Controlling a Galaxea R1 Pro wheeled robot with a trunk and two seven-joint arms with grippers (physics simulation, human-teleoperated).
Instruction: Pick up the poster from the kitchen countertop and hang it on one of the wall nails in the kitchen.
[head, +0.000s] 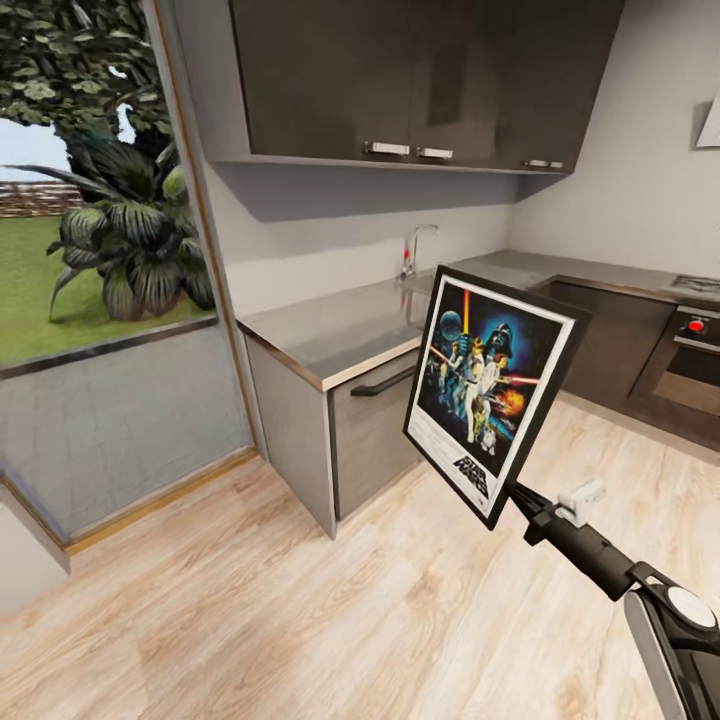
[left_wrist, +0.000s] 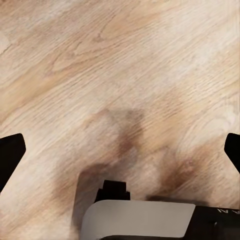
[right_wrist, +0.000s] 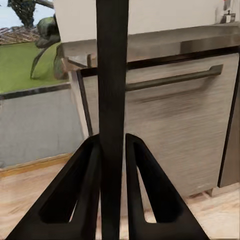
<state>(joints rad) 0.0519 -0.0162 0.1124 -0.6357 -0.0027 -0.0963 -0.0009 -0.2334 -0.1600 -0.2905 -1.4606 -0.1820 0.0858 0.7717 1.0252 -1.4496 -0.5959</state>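
The poster (head: 490, 390), a black-framed Star Wars print with a white border, hangs upright in the air in front of the kitchen countertop (head: 340, 330). My right gripper (head: 515, 497) is shut on its lower corner. The right wrist view looks along the poster's thin black edge (right_wrist: 112, 75), pinched between both fingers (right_wrist: 82, 195). The grey countertop runs along the back wall with a sink and a chrome tap (head: 415, 250). My left gripper (left_wrist: 120, 150) points down at the wooden floor, fingers (left_wrist: 10, 155) spread wide and open, holding nothing.
Grey cabinets with a dark-handled drawer front (head: 375, 430) stand under the worktop, dark wall cupboards (head: 410, 80) above. An oven (head: 690, 370) sits at the right. A glass wall (head: 100, 300) with a garden behind it is at the left. Light wooden floor (head: 300, 620) lies open in front.
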